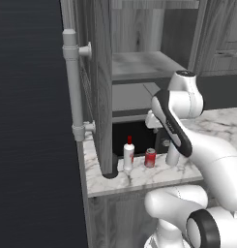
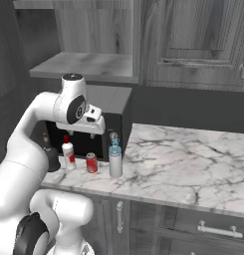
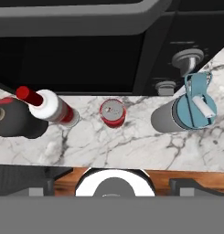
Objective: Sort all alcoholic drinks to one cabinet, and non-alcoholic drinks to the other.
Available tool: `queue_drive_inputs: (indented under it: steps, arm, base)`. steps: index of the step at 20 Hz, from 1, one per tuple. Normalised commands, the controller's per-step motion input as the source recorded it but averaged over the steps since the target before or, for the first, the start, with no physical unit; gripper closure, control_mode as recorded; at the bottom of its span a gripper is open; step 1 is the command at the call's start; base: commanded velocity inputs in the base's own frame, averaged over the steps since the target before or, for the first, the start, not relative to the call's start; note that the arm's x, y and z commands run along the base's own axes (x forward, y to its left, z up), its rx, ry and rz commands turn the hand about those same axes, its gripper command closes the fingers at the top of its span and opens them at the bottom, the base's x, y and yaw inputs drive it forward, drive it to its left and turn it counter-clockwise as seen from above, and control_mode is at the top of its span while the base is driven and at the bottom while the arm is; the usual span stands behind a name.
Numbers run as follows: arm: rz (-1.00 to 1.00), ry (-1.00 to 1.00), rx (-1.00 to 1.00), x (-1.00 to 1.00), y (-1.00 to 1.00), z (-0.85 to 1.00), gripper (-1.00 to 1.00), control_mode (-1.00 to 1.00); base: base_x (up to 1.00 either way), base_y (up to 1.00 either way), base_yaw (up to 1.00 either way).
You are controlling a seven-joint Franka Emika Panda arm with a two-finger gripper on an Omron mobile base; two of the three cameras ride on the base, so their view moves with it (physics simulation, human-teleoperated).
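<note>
Gripper (image 2: 96, 130) is held above the can (image 3: 113, 113), empty; its opening cannot be told. It should be lowered straight, kept off white bottle (image 3: 50, 106) and grey bottle (image 3: 184, 114).

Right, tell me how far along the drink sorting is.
Nothing is sorted yet. All four drinks stand on the marble counter: the dark bottle, the white bottle, the red can and the grey bottle. The cabinet shelf above holds nothing. No drink is in hand; the arm hangs over the row. All four are left to move.
</note>
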Motion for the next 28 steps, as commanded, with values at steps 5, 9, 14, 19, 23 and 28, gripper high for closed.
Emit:
queue_drive_inputs:
  steps: [5,9,14,19,23,28]
  arm:
    - [0.0,0.0,-0.03,-0.06,-0.06,-0.21,-1.0,-1.0]
    - [0.0,0.0,-0.05,-0.07,-0.11,-0.21,-1.0,-1.0]
    - [0.0,0.0,-0.07,-0.05,-0.17,-0.19,-1.0,-1.0]
    - [0.0,0.0,-0.06,-0.06,-0.18,-0.17,-1.0,-1.0]
    - [0.0,0.0,-0.05,-0.06,-0.2,-0.15,-1.0,-1.0]
    - [0.0,0.0,-0.03,-0.03,-0.24,-0.15,-1.0,-1.0]
  base:
    - [0.0,0.0,0.0]
    - [0.0,0.0,0.0]
    - [0.0,0.0,0.0]
    - [0.0,0.0,0.0]
    - [0.0,0.0,0.0]
    - [0.0,0.0,0.0]
